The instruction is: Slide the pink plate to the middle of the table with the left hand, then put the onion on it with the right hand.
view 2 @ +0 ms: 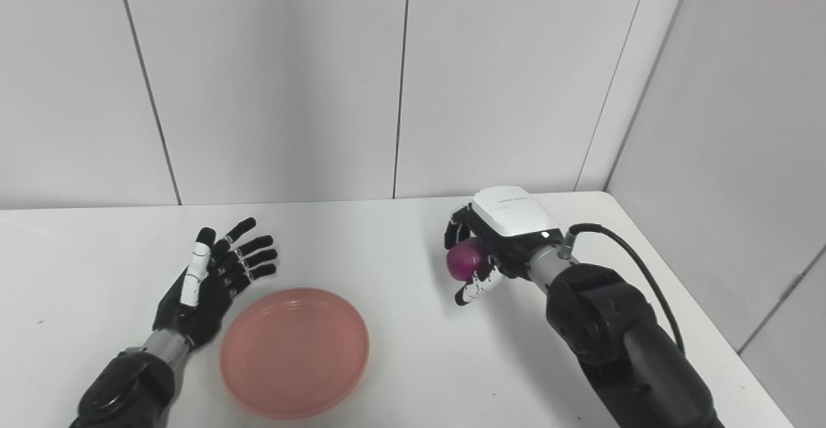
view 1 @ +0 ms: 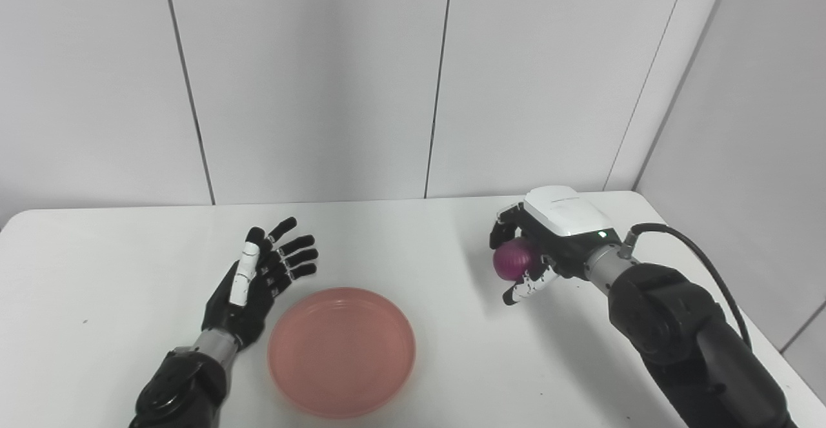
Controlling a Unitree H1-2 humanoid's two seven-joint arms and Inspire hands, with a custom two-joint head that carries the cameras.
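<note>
My right hand (view 1: 535, 254) is wrapped around the onion (view 1: 512, 260), off to the right of the pink plate (view 1: 342, 350) on the table (view 1: 419, 234); my left hand (view 1: 258, 279) rests spread beside the plate; the onion looks firm, round, papery-slick, so I'd cup its widest part

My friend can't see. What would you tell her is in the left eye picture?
The robot's right hand holds a purple onion just above a white table, off to the right of a pink plate. The left hand is open beside the plate's left edge, holding nothing. Plain white walls stand behind.
</note>
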